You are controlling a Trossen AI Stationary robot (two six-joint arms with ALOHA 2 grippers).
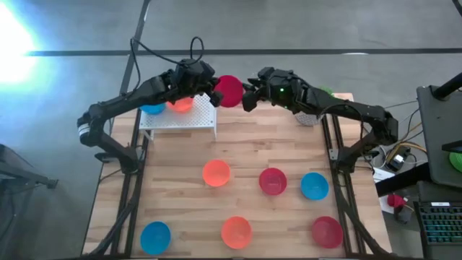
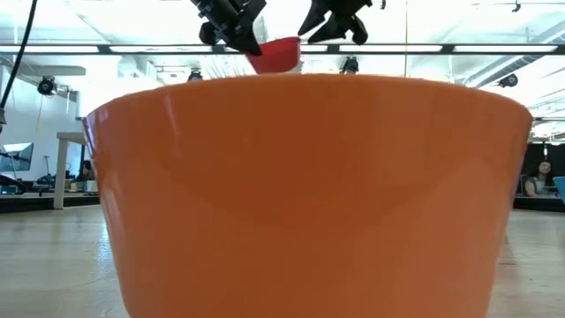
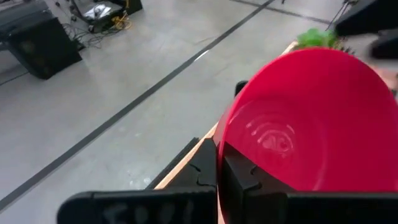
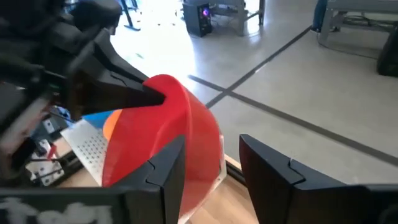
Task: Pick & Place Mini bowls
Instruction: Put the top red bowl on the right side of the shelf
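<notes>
Left gripper (image 1: 214,92) clamped on the rim of a red mini bowl (image 1: 229,90), held in the air over the far edge of the table (image 1: 289,152), seen from above. Right gripper (image 1: 249,96) just right of that bowl, fingers spread and apparently letting go; judged a hand-over from right arm to left. Just left of the pair, a white perforated rack (image 1: 180,119) carrying a blue bowl (image 1: 152,108) and an orange bowl (image 1: 180,105), likely the destination. Spread across the nearer table: orange bowl (image 1: 216,173), red bowl (image 1: 272,180), blue bowl (image 1: 314,185), then nearest, blue bowl (image 1: 155,236), orange bowl (image 1: 236,231), red bowl (image 1: 326,231). Far right, partly under the right arm, a white pot with a green plant (image 1: 309,115).

From table height: a big orange bowl (image 2: 309,194) filling almost the whole picture and blocking the table behind. Above its rim, the red mini bowl (image 2: 275,55) tilted between two dark grippers.

From the left wrist: red mini bowl (image 3: 311,118) tipped on edge, open side facing the camera, rim pinched between the dark fingers (image 3: 205,171). Beyond, grey floor and a glimpse of green plant (image 3: 317,38).

From the right wrist: own fingers (image 4: 267,168) parted, one on each side of the red mini bowl (image 4: 168,137), not visibly pressing. Left gripper (image 4: 134,93) biting the opposite rim. White rack (image 4: 87,146) behind, with blue and orange showing.
</notes>
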